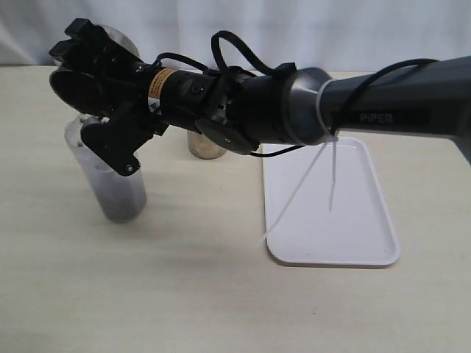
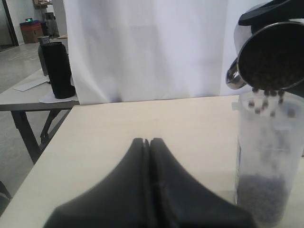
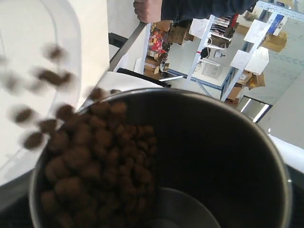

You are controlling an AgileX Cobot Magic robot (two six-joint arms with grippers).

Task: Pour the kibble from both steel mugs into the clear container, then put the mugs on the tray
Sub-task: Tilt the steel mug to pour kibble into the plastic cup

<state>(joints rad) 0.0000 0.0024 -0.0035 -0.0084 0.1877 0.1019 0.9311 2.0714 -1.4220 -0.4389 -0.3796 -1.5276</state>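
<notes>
The left claw (image 2: 147,142) has its two dark fingers pressed flat together, pad against pad, well above the pale table (image 1: 184,287). Ahead of this claw and off to one side stands the clear container (image 2: 266,142), upright on the table.

Straight above that container, the right claw (image 1: 77,45) grips a steel mug (image 3: 223,156), its jaws set wide around the body. The arm reaches across from the right of the exterior view to get there. The mug is tipped steeply, with its mouth facing down toward the container's rim just beneath the claw. Kibble (image 3: 95,166) is heaped against the lower side of the mug, and some pellets are over the lip. Loose pellets (image 2: 266,102) are in the air between the mug's mouth and the container's opening. A dark layer of kibble (image 2: 261,194) lies at the bottom of the container, well below the claw.

To the right of the right claw, behind its forearm, the second steel mug (image 1: 206,147) stands upright on the table. Only its lower part shows under the arm, so I cannot tell what is in it.

Farther right again, well apart from the claw, the white tray (image 1: 346,220) lies flat on the table below the rear of the arm. Two white cable ties (image 1: 324,173) hang from the arm over it.
</notes>
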